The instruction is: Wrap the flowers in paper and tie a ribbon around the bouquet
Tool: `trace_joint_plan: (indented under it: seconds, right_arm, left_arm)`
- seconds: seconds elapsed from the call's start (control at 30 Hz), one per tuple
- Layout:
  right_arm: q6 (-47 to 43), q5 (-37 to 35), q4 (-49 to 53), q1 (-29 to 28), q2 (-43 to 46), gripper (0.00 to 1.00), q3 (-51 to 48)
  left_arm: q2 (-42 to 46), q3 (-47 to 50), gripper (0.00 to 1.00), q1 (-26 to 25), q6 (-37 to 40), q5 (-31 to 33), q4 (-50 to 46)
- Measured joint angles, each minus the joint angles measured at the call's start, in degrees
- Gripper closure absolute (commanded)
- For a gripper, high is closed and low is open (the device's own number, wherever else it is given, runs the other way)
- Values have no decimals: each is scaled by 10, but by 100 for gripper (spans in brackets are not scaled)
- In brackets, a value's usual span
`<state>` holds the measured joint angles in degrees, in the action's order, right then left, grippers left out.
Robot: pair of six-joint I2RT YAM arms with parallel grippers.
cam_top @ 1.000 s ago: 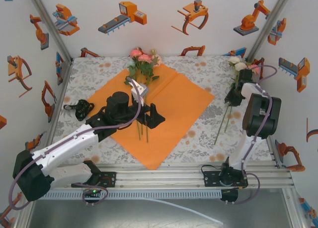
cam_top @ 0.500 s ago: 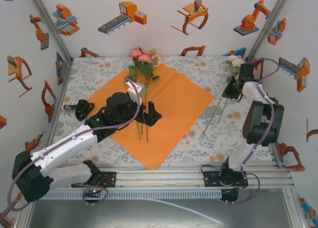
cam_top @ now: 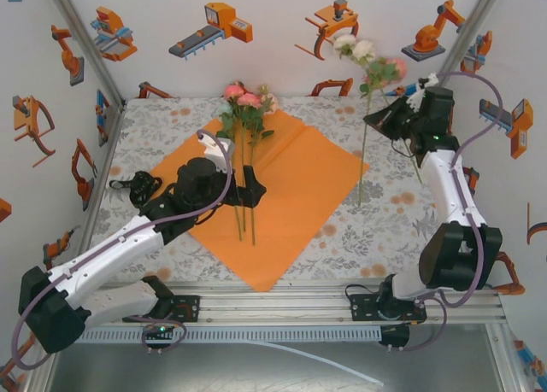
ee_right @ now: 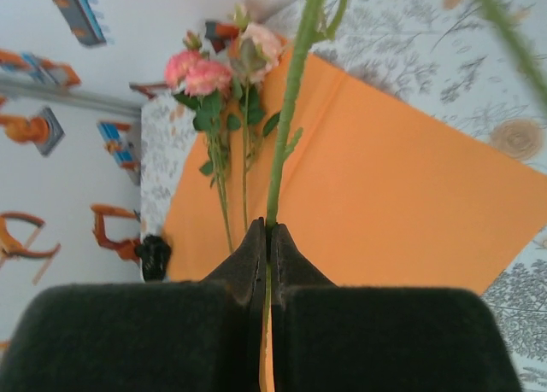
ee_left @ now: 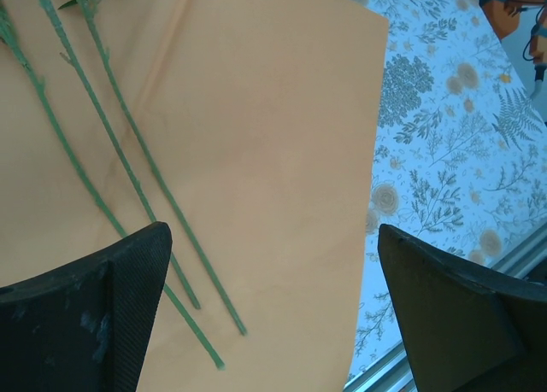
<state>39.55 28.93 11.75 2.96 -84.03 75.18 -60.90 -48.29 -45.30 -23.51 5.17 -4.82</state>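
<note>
The right gripper (ee_right: pixel 267 230) is clenched on a thin green stem of the white and pink artificial flowers (cam_top: pixel 363 50), held high over the table's right side. The carry should be slow, ending with these stems parallel and just beside the pink-bloomed bunch (cam_top: pixel 244 99) lying on the large bright orange paper sheet (cam_top: pixel 316 178). The left gripper (ee_left: pixel 273 315) hangs released over that sheet; counted, there are 1 sheet, 1 bundled black ribbon (cam_top: pixel 137 187) at left, 3 stems down and at least 2 aloft.

Probably a robotics lab test booth: white walls (cam_top: pixel 282 67) with robot stickers (cam_top: pixel 214 29), aluminium rail (cam_top: pixel 282 302).
</note>
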Motion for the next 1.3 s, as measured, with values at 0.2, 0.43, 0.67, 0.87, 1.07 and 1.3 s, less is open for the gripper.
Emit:
trace_joint_plan:
  seconds: [0.2, 0.43, 0.67, 0.87, 1.07, 1.3]
  right_arm:
    - [38, -6, -43, 47, 2, 100, -72]
    - [49, -5, -25, 57, -12, 100, -113]
    - [77, 40, -37, 49, 38, 100, -106]
    - [85, 59, -25, 40, 69, 100, -61]
    - [47, 38, 22, 22, 88, 100, -36]
    - [-18, -40, 86, 13, 103, 100, -3]
  left_arm:
    - [5, 2, 1, 10, -9, 0, -4]
    - [22, 16, 1, 23, -20, -2, -3]
    - [17, 16, 1, 27, -30, -8, -3]
    - [13, 16, 1, 30, -36, -13, -1]
    - [11, 16, 1, 30, -42, -16, 0]
    - [6, 16, 1, 34, -48, -15, -2]
